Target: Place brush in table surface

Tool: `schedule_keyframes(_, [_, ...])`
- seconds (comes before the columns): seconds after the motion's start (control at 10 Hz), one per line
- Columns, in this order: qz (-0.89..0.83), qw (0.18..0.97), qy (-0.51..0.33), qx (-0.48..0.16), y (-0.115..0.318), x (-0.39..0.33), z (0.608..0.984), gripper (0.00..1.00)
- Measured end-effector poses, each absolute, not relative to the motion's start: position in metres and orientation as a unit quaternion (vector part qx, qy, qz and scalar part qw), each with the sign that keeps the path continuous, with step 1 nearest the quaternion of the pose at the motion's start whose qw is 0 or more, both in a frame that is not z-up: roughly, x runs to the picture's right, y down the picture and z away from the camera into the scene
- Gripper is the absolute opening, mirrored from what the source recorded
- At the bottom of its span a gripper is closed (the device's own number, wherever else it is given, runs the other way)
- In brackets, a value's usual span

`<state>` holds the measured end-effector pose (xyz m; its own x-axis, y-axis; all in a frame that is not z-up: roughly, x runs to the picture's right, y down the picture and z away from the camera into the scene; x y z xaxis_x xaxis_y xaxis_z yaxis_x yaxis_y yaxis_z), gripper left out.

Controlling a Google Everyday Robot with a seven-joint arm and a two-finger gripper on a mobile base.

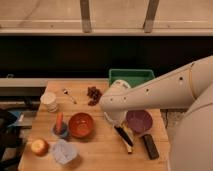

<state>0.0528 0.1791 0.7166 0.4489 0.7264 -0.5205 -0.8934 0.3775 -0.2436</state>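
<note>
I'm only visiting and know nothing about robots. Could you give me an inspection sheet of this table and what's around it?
Surface: table, tan wooden planks, crowded.
Job's things: brush, slanted between orange bowl and black bar, upper end under the gripper; whether it is held or lies free cannot be told.
Clutter: purple bowl, green tray, white cup, apple, carrot in a small blue dish, clear cup, dark red cluster.
Grippers: gripper at the end of the white arm, low over the table between the two bowls.
Cables: nothing seen.
Surroundings: dark wall behind the table.
</note>
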Motion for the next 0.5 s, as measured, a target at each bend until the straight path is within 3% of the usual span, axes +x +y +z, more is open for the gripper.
schedule_keyframes(0.5, [0.475,0.798,0.173,-0.329,0.242,0.032,0.758,0.00])
